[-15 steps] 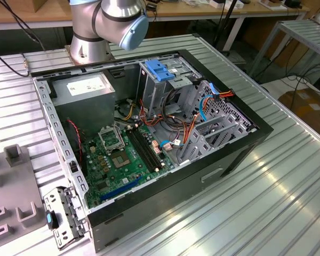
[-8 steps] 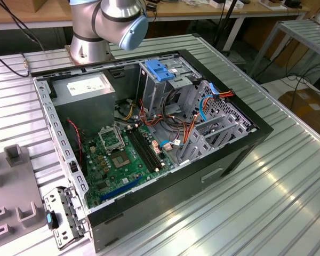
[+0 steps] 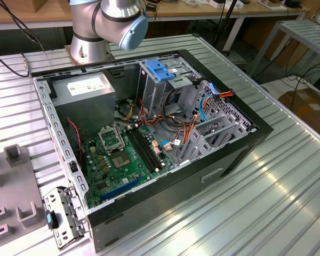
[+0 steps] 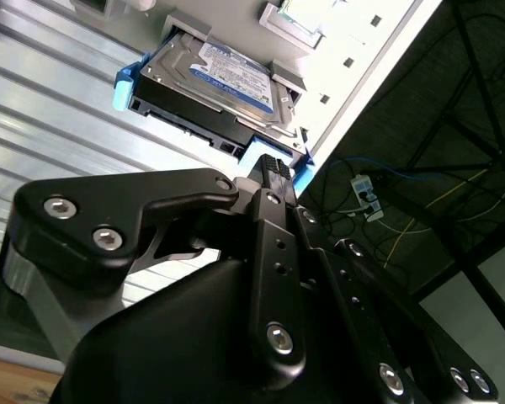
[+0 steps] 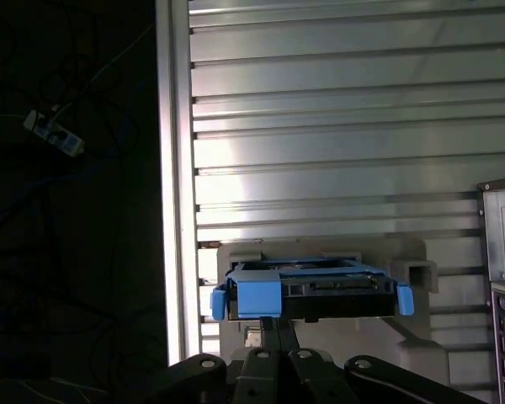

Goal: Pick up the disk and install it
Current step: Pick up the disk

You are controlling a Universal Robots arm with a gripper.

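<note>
The disk (image 4: 231, 71) stands upright in a grey holder (image 5: 412, 271) on the ribbed metal table, near the table's edge. It has a dark body, a white and blue label and blue side rails (image 5: 257, 299). In both wrist views my gripper (image 5: 275, 324) sits just short of the disk's near end. Its fingertips (image 4: 273, 168) are drawn together beside the blue rail's corner, and nothing shows between them. The open computer case (image 3: 240, 152) lies on its side in the exterior view, with a metal drive cage (image 3: 165, 93) at its far side.
A light-blue bracket (image 3: 160, 69) tops the drive cage and a grey power-supply box (image 3: 88, 90) fills the case's far corner. Cables run over the motherboard (image 3: 122, 160). Grey fixtures (image 3: 16, 154) stand at the exterior view's left. Beyond the table edge (image 5: 172, 168) the floor is dark with cables.
</note>
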